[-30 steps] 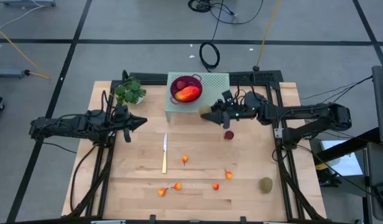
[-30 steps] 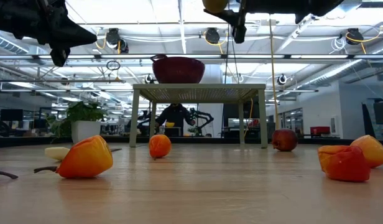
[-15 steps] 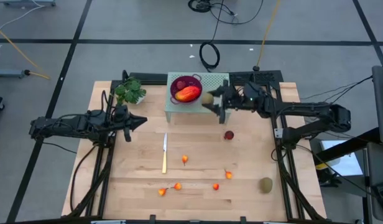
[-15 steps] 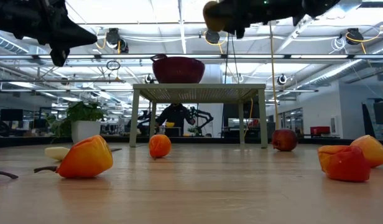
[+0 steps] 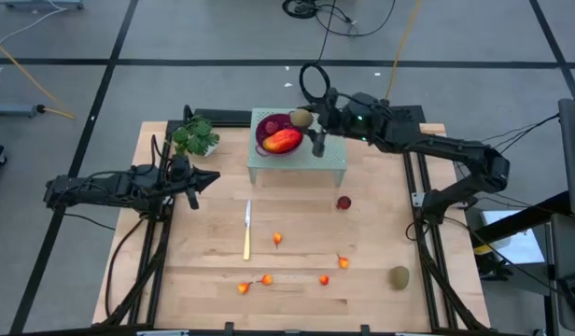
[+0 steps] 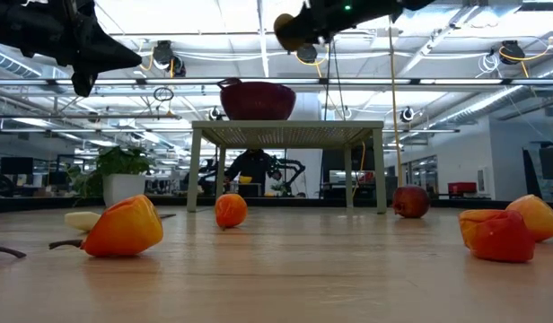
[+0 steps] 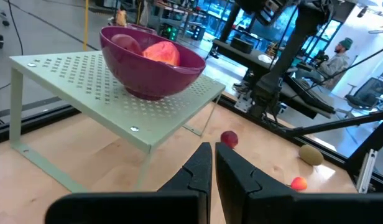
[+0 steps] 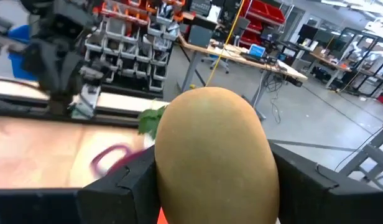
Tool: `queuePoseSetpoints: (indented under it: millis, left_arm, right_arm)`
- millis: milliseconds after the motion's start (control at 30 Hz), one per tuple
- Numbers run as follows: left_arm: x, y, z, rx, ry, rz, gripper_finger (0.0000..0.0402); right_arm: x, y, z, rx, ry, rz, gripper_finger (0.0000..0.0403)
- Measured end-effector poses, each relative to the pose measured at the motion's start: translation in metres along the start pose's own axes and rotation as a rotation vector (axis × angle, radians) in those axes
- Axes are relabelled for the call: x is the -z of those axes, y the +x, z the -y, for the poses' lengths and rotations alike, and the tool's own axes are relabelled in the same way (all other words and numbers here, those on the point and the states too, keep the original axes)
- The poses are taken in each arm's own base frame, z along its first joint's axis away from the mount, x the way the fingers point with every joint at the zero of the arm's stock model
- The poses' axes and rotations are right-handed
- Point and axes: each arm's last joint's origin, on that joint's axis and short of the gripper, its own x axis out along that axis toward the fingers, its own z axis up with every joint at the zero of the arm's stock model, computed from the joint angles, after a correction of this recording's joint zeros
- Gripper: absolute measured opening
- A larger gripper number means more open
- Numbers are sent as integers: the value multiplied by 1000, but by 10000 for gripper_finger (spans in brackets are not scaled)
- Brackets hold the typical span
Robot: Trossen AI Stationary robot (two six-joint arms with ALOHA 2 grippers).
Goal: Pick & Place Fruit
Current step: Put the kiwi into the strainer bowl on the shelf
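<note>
The right gripper (image 5: 306,121) is hanging in the air at the rim of the dark magenta bowl (image 5: 269,125), its fingers pinching a brown-green kiwi-like oval (image 5: 301,119) (image 8: 211,155) between them, and in the right wrist view that fruit is filling the space between the two dark fingers. The bowl is sitting on the pale green perforated metal stand (image 5: 327,149), and the oblong red-yellow mango-like fruit (image 5: 282,141) is lying inside it with a dark red ball (image 7: 124,42) beside it. Over on the left side of the wooden table (image 5: 381,243), the left gripper (image 5: 211,180) is waiting with its fingers pressed together, well apart from any fruit. A second dark red ball (image 5: 343,203) is resting on the table below the stand, another kiwi-like oval (image 5: 399,276) is lying near the table's right front corner, and the tiny orange-red fruits (image 5: 277,240) are lying scattered across the front half beside the slim yellow-handled knife (image 5: 247,230).
</note>
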Motion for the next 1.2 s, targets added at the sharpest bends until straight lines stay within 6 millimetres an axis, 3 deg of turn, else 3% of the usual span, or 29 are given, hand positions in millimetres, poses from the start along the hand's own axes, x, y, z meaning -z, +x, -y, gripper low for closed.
queuePoseSetpoints:
  millis: [133, 467, 833, 1200]
  left_arm:
    - [0, 0, 0, -1, 3, 0, 19]
    - [0, 0, 0, -2, 2, 0, 19]
    - [0, 0, 0, -3, 0, 0, 19]
    - [0, 0, 0, -3, 0, 0, 19]
  right_arm:
    - [3, 21, 6, 5, 0, -13, 230]
    - [35, 58, 13, 14, -14, -80, 229]
    - [55, 78, 12, 21, 4, -70, 231]
    - [58, 79, 14, 31, 71, -70, 235]
